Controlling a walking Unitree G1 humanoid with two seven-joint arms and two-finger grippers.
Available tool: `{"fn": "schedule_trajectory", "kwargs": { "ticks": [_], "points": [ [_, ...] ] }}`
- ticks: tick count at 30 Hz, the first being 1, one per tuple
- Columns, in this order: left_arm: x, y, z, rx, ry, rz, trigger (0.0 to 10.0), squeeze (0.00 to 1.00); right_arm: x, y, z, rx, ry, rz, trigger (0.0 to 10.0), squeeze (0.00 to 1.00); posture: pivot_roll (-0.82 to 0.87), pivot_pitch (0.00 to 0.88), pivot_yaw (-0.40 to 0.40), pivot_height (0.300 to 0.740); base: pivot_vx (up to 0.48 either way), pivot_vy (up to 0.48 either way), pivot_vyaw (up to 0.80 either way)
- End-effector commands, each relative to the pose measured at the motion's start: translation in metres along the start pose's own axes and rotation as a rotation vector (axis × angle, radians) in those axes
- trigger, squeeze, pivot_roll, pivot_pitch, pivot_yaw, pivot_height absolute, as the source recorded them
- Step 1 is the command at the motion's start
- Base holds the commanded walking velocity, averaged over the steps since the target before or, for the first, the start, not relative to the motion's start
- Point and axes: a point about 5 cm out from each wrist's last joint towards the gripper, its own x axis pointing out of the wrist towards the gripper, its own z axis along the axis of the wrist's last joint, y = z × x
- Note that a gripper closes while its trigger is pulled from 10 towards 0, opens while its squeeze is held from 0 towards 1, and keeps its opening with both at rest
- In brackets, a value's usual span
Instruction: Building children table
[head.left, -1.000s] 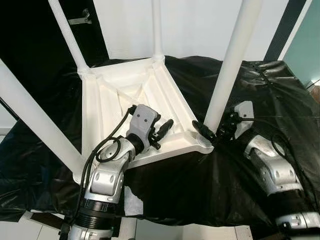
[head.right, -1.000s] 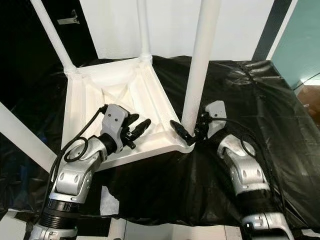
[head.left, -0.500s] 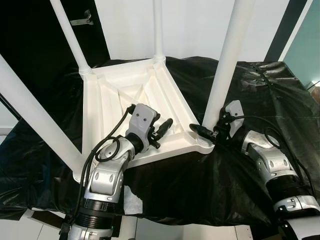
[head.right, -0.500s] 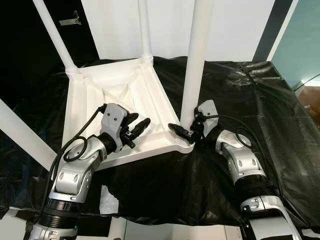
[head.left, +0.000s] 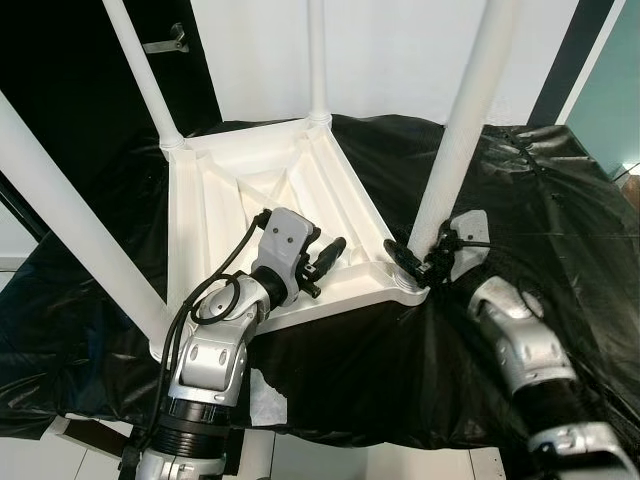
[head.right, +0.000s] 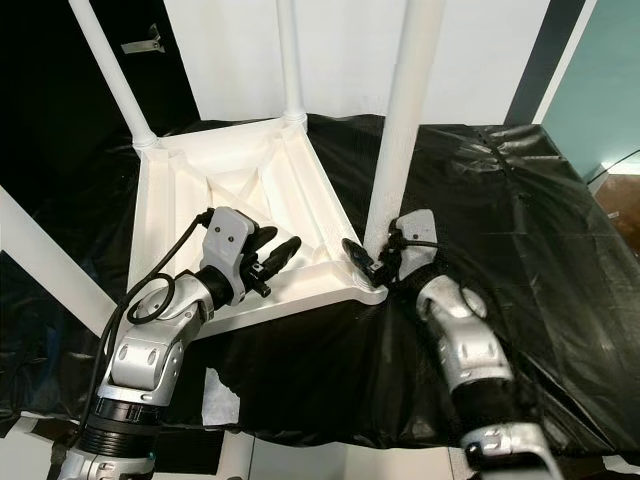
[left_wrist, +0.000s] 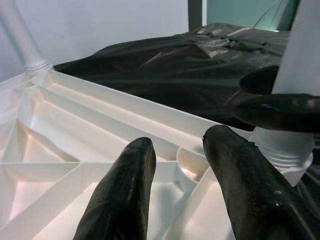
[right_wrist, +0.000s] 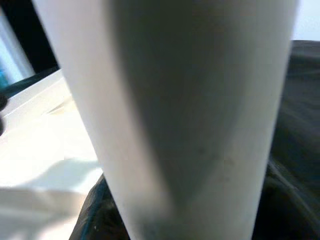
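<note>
A white plastic children's table (head.left: 280, 210) lies upside down on a crinkled black plastic sheet (head.left: 540, 200), its ribbed underside facing up and four white cylindrical legs rising from its corners. From the table's centre, one leg (head.left: 140, 75) stands at about ten o'clock, a second (head.left: 317, 55) at twelve, a third (head.left: 65, 220) at eight, and the nearest right leg (head.left: 465, 120) at about four. The left gripper (head.left: 322, 262) hovers low over the near part of the ribbed underside, at about six o'clock from the centre, its two black fingers (left_wrist: 125, 195) parted with nothing between them, pointing toward the right leg's socket. The right gripper (head.right: 367, 259) sits at the foot of that right leg, just above the corner socket, its fingers set around the leg's base and clasping it; in the right wrist view the leg (right_wrist: 180, 110) stands very close and blurred before the camera.
</note>
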Motion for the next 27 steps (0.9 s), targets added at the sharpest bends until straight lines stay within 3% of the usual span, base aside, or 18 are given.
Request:
{"fn": "schedule_trajectory", "kwargs": {
  "ticks": [1, 9, 11, 19, 20, 21, 27],
  "points": [
    [0.001, 0.002, 0.001, -0.002, 0.0, 0.039, 10.0, 0.0, -0.002, -0.002, -0.005, 0.012, 0.031, -0.08, 0.0, 0.0, -0.06, 0.015, 0.031, 0.74, 0.0, 0.0, 0.0],
    [-0.001, 0.001, 0.0, -0.001, 0.003, 0.032, 10.0, 0.0, -0.001, 0.019, -0.011, 0.101, 0.038, -0.444, 0.0, 0.0, -0.04, 0.011, 0.024, 0.74, 0.0, 0.0, 0.0],
    [-0.001, 0.001, 0.0, 0.0, 0.004, 0.034, 10.0, 0.0, 0.0, 0.024, -0.012, 0.147, 0.044, -0.447, 0.0, 0.0, -0.04, 0.008, 0.026, 0.74, 0.0, 0.0, 0.0],
    [-0.002, -0.001, 0.0, 0.0, 0.005, 0.026, 10.0, 0.0, -0.002, 0.025, -0.008, 0.116, 0.033, -0.44, 0.0, 0.0, -0.04, 0.003, 0.025, 0.74, 0.0, 0.0, 0.0],
    [-0.002, -0.001, 0.0, 0.001, 0.004, 0.028, 10.0, 0.0, -0.002, 0.027, -0.007, 0.111, 0.029, -0.433, 4.5, 0.0, -0.05, 0.002, 0.026, 0.74, 0.0, 0.0, 0.0],
    [-0.002, 0.0, 0.0, 0.001, 0.003, 0.029, 10.0, 0.0, -0.002, 0.028, -0.005, 0.099, 0.021, -0.432, 10.0, 0.0, -0.05, 0.001, 0.026, 0.74, 0.0, 0.0, 0.0],
    [-0.001, -0.003, -0.001, 0.001, 0.003, 0.022, 10.0, 0.0, -0.003, 0.028, -0.002, 0.081, 0.002, -0.434, 10.0, 0.0, -0.05, 0.0, 0.028, 0.74, 0.0, 0.0, 0.0]
  ]
}}
